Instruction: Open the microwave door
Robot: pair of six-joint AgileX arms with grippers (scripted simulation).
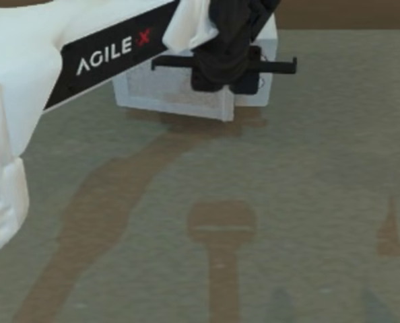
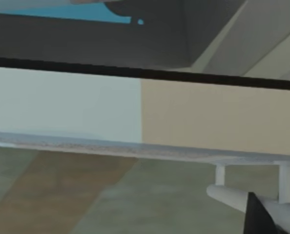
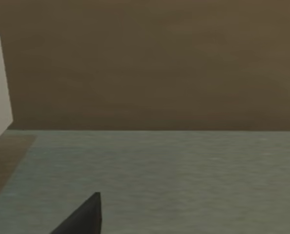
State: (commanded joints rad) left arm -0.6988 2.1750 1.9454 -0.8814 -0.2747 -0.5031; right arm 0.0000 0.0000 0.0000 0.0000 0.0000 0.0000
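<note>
1. Currently the left arm [image 1: 85,57] is reaching from the upper left of the top view toward upper centre, with its black left gripper [image 1: 220,74] sitting over the front of the microwave [image 1: 264,40].
2. The microwave is sitting at the upper centre of the top view, on the green table [image 1: 308,188].
3. The microwave door [image 1: 176,91] is standing slightly ajar, its right edge swung out a little toward the lower part of the frame.
4. In the left wrist view the door's handle [image 2: 242,197] is showing at lower right as a white bar on two short posts, with a dark fingertip [image 2: 259,219] lying against it.
5. Left gripper is at the handle; I cannot tell how wide the fingers are or whether they are clamping it.
6. The right gripper [image 3: 84,217] is showing only as a dark tip at the lower edge of the right wrist view, over bare table, with a white corner of the microwave at that view's left edge; its finger state is not readable.
</note>
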